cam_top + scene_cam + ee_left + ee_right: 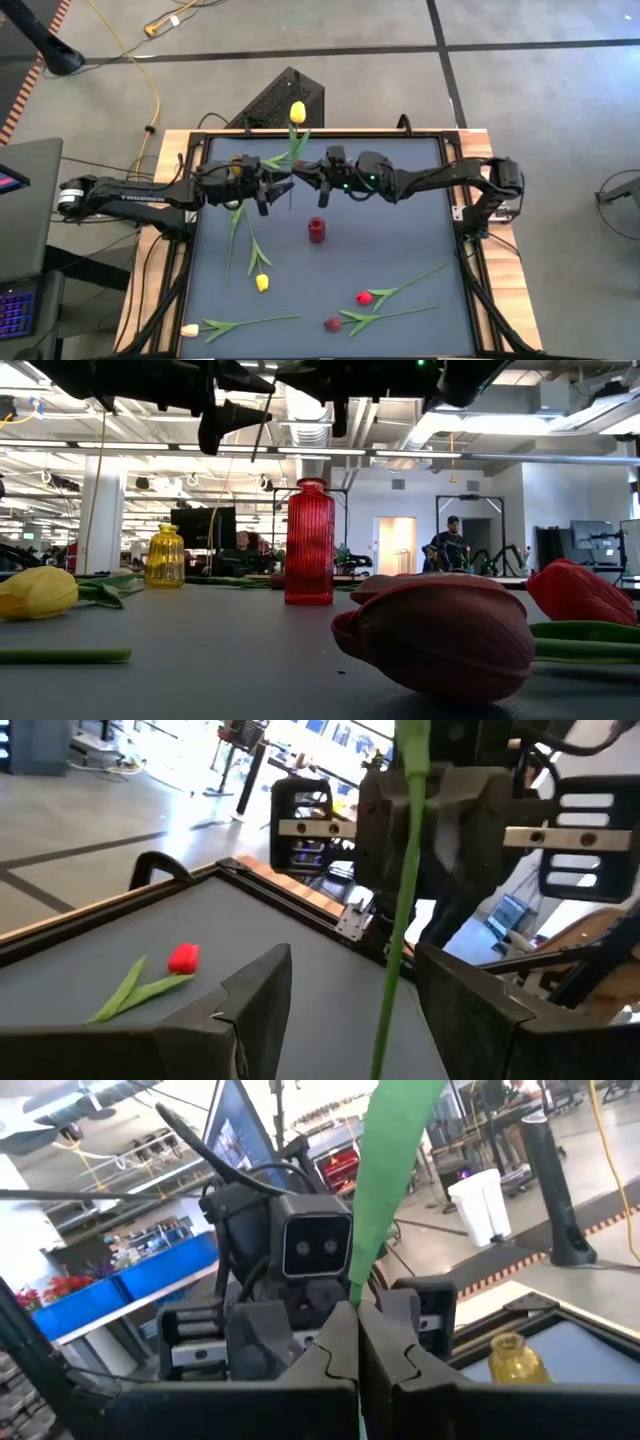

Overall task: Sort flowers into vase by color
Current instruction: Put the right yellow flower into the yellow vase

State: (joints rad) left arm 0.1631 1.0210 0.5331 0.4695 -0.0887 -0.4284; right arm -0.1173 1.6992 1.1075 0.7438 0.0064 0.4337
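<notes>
My right gripper (301, 175) (357, 1315) is over the far middle of the table, shut on a yellow tulip (297, 112) that is held up in the air. My left gripper (272, 188) (352, 955) faces it from the left and is open. The tulip's green stem (398, 920) passes between the left fingers with a gap on each side. The yellow vase (237, 168) (510, 1360) stands under the left arm. The red vase (317, 230) (309, 540) stands on the table near the middle. A yellow tulip (262, 283), a cream one (190, 329), a red one (365, 297) and a maroon one (333, 324) lie flat on the near half. My right gripper pinches the yellow tulip between its two fingers at the stem below a broad green leaf (375, 1230). The fingers come level from the table's right and lie across the stem. The flower is lifted clear, head above the fingers, and the stem's lower end (291, 200) hangs below.
In the low view the maroon tulip (440, 635) and the red tulip (580, 595) lie close at the near edge. The table's black frame (455, 215) runs along each side. A dark box (280, 100) sits beyond the far edge. People stand far off in the room.
</notes>
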